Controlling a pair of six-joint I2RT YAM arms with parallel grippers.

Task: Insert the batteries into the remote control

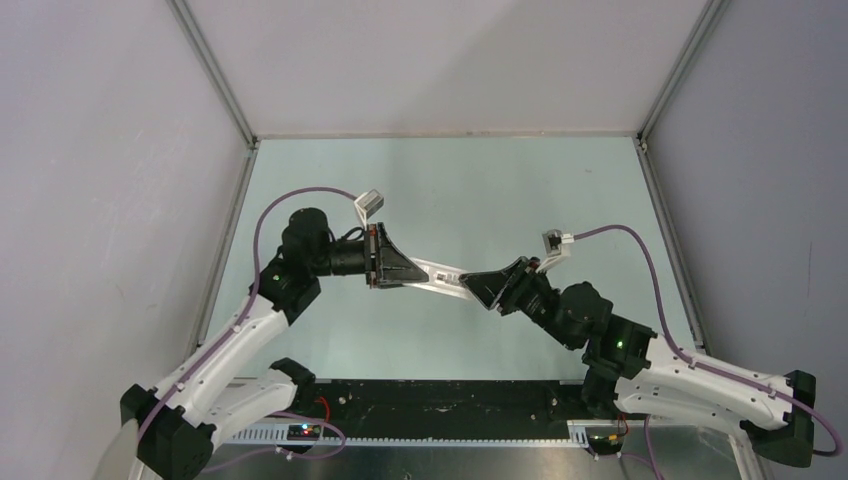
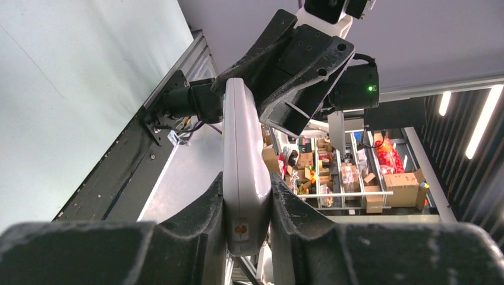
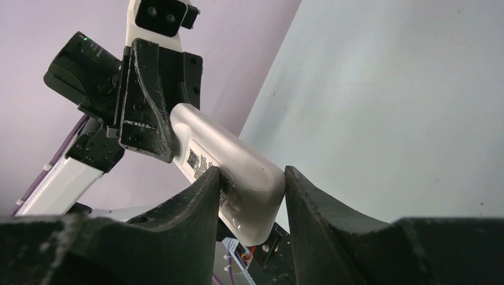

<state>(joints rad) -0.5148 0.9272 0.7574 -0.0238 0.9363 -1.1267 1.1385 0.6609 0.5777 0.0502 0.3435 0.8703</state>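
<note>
Left hand (image 2: pixel 246 205) and right hand (image 3: pixel 249 184) each pinch one end of the slim white plastic remote control (image 2: pixel 242 148) across its flat faces; probably light, stiff, slippery.

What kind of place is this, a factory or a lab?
Probably a robotics lab or workshop: a pale table fenced in by plain panels, with shelves of cardboard boxes and ceiling strip lights beyond.

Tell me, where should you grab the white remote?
Take the remote by a short end, fingers squeezing its two flat faces, coming in along its length. It is long, thin and flat, so that pinch fits. The left gripper and right gripper each hold one end this way.
</note>
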